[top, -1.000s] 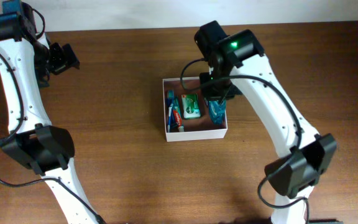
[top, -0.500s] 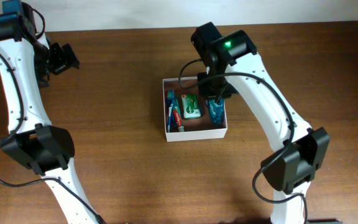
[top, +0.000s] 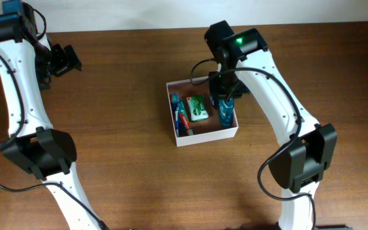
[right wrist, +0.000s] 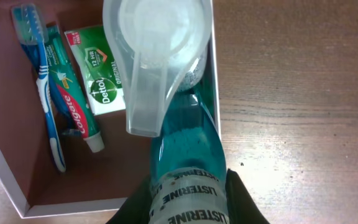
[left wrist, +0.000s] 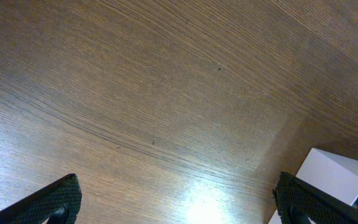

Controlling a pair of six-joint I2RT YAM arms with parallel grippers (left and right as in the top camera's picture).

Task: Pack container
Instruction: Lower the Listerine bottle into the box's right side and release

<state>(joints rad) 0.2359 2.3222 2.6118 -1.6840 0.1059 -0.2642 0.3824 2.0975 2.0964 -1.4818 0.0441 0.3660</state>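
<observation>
Right gripper (top: 225, 96) is pinched onto the bottle (top: 226, 115), a teal mouthwash with a cap lettered LISTERINE. In the right wrist view I see both dark fingers (right wrist: 241, 199) pressed on either side of the lettered cap, at its top end. The bottle is upright along the right wall of the container (top: 206, 138), cap pointing up. Its body overlaps that wall's top edge in the wrist view. I can't tell if it rests on the floor or hangs just above it.

The container sits mid-table (top: 126, 128), under the right arm and well apart from the left arm. It is turned slightly askew to the table edge. White walls, reddish-brown inside.

Inside it, left to right:
- A blue toothbrush (right wrist: 42, 81) along the left wall.
- A toothpaste tube (right wrist: 73, 106) just beside the brush, touching or nearly touching it.
- A green soap pack (right wrist: 101, 81) near the far wall, between the tube and the bottle.

The near middle of the floor is bare.

Left gripper (top: 64, 61) is spread wide and holds nothing. It is at the far left over bare wood. In the left wrist view only its two fingertips (left wrist: 48, 202) show at the bottom corners, with one white corner of the container at the lower right.
</observation>
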